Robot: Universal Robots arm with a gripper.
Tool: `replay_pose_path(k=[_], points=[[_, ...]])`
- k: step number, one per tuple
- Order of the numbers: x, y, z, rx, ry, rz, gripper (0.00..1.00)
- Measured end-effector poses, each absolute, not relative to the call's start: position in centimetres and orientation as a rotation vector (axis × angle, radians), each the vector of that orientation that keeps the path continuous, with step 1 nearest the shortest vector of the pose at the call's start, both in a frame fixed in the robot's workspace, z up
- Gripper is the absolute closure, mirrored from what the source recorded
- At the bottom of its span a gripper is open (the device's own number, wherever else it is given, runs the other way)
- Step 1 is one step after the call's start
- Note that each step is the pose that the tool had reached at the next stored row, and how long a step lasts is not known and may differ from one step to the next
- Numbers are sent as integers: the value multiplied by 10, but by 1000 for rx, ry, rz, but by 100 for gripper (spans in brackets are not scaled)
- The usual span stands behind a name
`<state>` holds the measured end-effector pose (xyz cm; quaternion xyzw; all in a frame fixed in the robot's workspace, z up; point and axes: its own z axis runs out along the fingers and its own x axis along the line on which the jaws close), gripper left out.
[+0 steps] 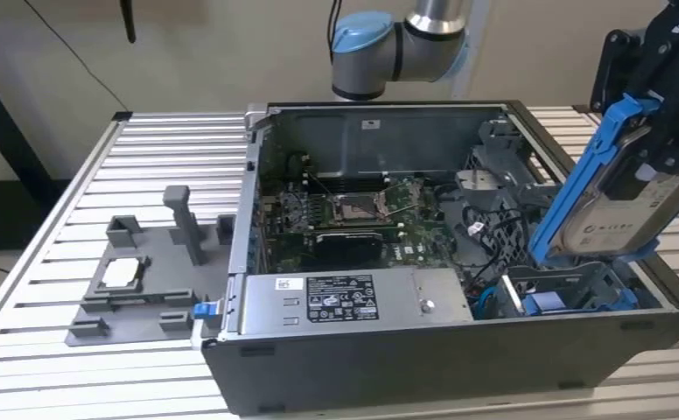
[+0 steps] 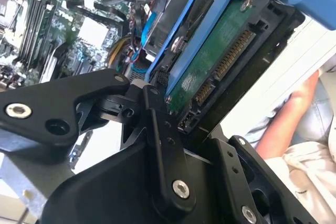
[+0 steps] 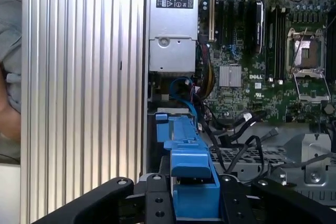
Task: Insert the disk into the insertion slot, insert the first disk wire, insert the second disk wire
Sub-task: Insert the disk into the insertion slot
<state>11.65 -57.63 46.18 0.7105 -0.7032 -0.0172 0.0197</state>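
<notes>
Above the insertion slot (image 1: 576, 276), disk (image 1: 602, 223) tilted, upper end clamped in the pincer (image 1: 657, 144).

This looks like a robotics lab or test bench rather than a home or office. An open computer case (image 1: 433, 367) with its motherboard (image 1: 363, 210) bare sits on a ribbed metal table (image 1: 141, 140). Beside it lies a grey holder (image 1: 141, 302) for loose parts, and a robot arm (image 1: 387, 44) stands behind it against a plain wall (image 1: 223, 52).
</notes>
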Motion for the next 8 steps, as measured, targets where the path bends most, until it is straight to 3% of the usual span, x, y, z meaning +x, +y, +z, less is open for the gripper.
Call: replay_pose_path(k=[8], points=[[116,-576,450,2220,-2166,-53,67]])
